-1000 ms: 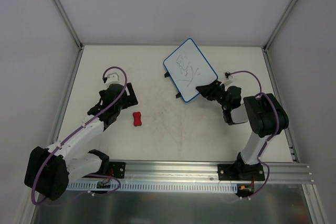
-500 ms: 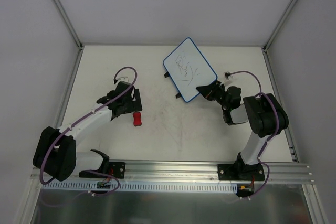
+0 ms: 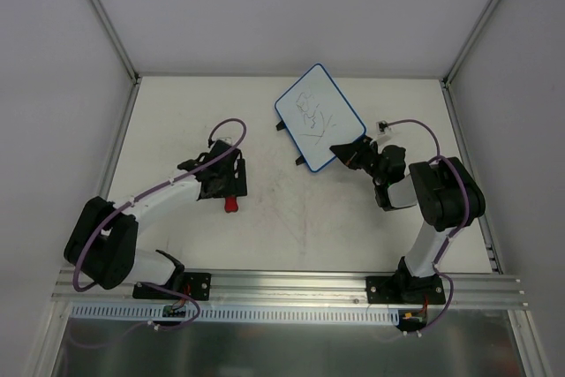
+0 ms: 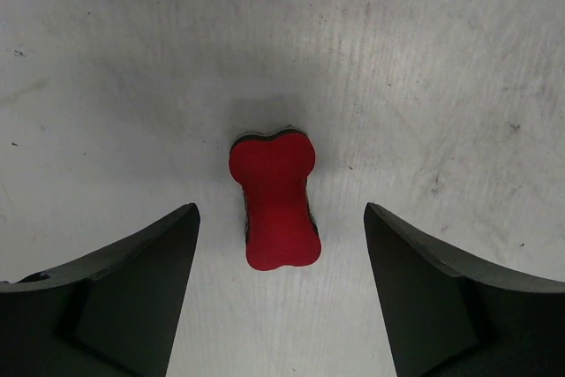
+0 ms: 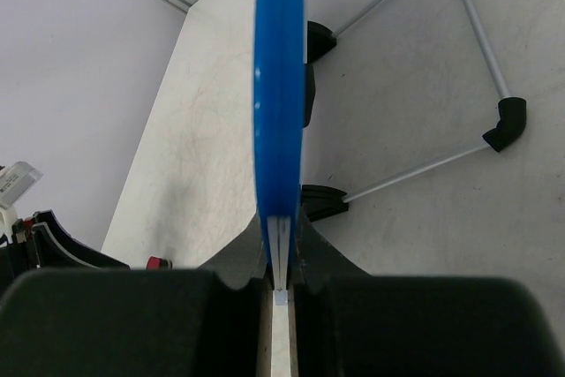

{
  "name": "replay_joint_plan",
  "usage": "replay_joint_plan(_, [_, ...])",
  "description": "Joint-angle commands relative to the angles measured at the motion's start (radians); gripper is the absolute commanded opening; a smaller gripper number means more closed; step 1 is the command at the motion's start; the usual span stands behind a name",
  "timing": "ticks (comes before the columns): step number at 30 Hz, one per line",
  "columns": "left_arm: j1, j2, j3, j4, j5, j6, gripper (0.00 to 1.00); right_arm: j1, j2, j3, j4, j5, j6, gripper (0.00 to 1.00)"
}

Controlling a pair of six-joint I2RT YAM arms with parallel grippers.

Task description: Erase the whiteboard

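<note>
The whiteboard [image 3: 319,116], white with a blue rim and dark scribbles, stands tilted at the back centre of the table. My right gripper [image 3: 350,151] is shut on its lower right corner; in the right wrist view the blue rim [image 5: 280,94] runs edge-on between the closed fingers. The small red eraser [image 3: 231,204] lies on the table at the left. My left gripper [image 3: 231,184] hangs open directly above it; in the left wrist view the eraser [image 4: 274,199] lies between the two spread black fingers [image 4: 124,289], apart from both.
The table [image 3: 291,218] has a pale, scuffed surface, walled at the back and both sides. The board's black feet [image 5: 322,202] and thin metal stand rods [image 5: 415,169] rest on the table behind it. An aluminium rail [image 3: 291,284] runs along the near edge.
My left arm has swung right and nearer, bringing its open gripper over the red eraser. The right gripper and the whiteboard have stayed still.
</note>
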Motion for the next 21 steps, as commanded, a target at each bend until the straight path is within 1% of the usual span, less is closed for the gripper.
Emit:
replay_joint_plan(1, [-0.019, 0.027, 0.03, -0.04, -0.012, -0.049, 0.75, -0.008, 0.007, 0.004, 0.233, 0.014, -0.03, 0.0])
replay_joint_plan(5, [-0.03, 0.048, 0.028, -0.04, -0.016, -0.077, 0.69, -0.009, 0.01, 0.004, 0.233, 0.012, -0.027, 0.0])
replay_joint_plan(10, [-0.036, 0.048, 0.01, -0.04, -0.051, -0.133, 0.69, -0.011, 0.01, 0.005, 0.233, 0.007, -0.022, 0.0])
replay_joint_plan(14, [-0.038, 0.068, 0.016, -0.04, -0.069, -0.15, 0.64, -0.013, 0.011, 0.005, 0.233, 0.007, -0.02, 0.0])
replay_joint_plan(20, [-0.036, 0.113, 0.033, -0.04, -0.072, -0.155, 0.62, -0.016, 0.01, 0.004, 0.233, 0.006, -0.014, 0.0])
replay_joint_plan(21, [-0.036, 0.119, 0.036, -0.04, -0.074, -0.155, 0.6, -0.016, 0.01, 0.004, 0.233, 0.006, -0.014, 0.0])
